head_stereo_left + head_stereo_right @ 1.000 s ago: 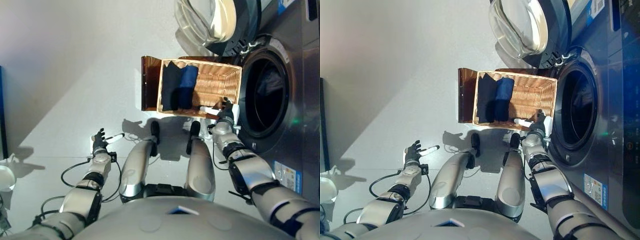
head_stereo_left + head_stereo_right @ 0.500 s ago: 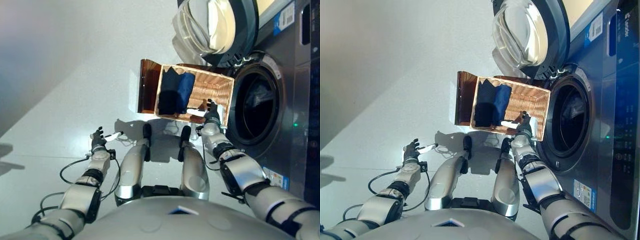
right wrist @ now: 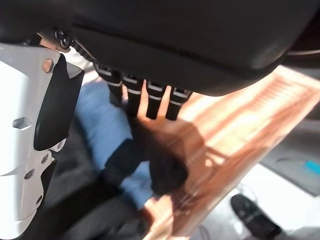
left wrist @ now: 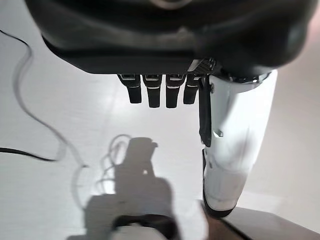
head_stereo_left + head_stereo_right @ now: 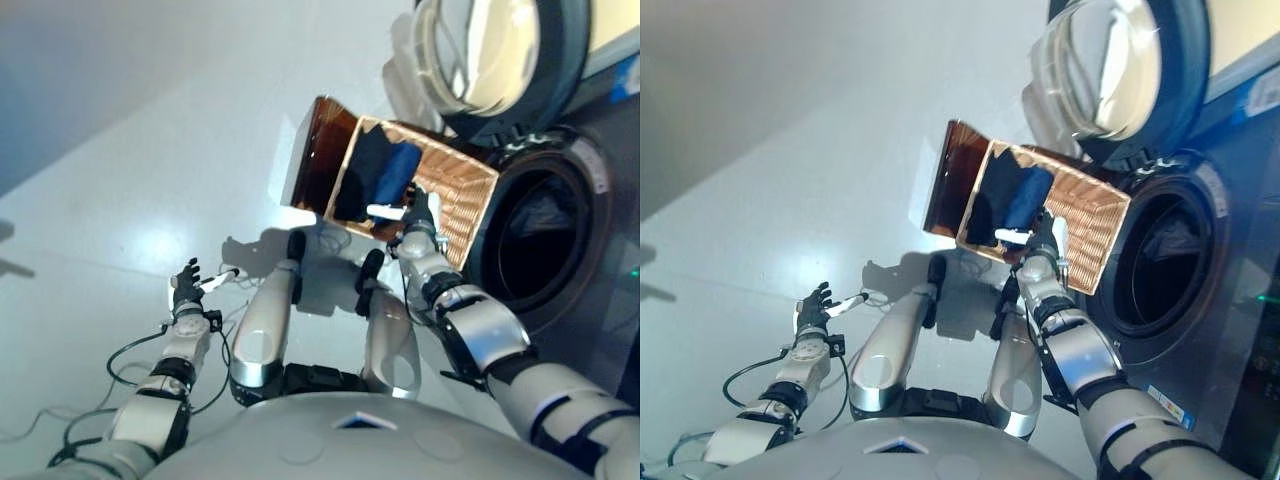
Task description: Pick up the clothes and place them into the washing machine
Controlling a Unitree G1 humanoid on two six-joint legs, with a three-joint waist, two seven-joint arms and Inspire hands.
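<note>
A wicker basket (image 5: 455, 195) stands on a brown stand before the washing machine. In it lie a dark garment (image 5: 362, 172) and a blue garment (image 5: 398, 172), side by side at its left end. My right hand (image 5: 418, 213) hovers open over the basket's near rim, its white-covered thumb reaching towards the blue garment. In the right wrist view the straight fingers (image 3: 150, 97) hang above the blue garment (image 3: 97, 125) and dark garment (image 3: 75, 210), holding nothing. My left hand (image 5: 187, 290) is open over the bare floor at the lower left.
The washing machine's drum (image 5: 540, 240) gapes open just right of the basket, with some dark cloth inside. Its round glass door (image 5: 490, 55) is swung wide above the basket. The brown stand juts out at the basket's left side. Pale floor (image 5: 150, 150) stretches to the left.
The whole picture has tilted, so the camera moved. My right hand went from the basket's corner by the machine to over the basket, nearer the blue garment. The left hand stays idle.
</note>
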